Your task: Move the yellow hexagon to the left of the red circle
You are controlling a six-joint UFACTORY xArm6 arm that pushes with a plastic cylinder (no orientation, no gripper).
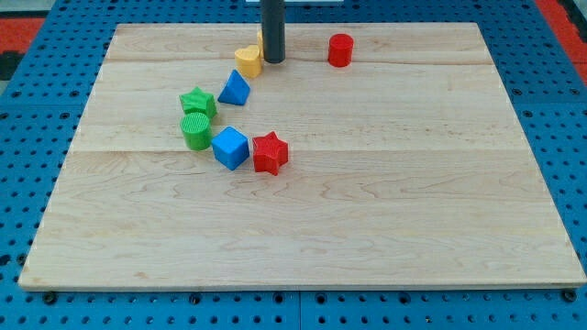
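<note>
The dark rod's lower end, my tip [273, 60], stands near the top of the light wooden board [367, 202]; the rig has no pincer. The yellow hexagon block [260, 45] is mostly hidden behind the rod, touching the yellow heart-shaped block [247, 60]. The red cylindrical circle block [340, 49] sits well apart on the view's right.

Bright even overhead light, faint soft shadows, sharp focus, no glare.
</note>
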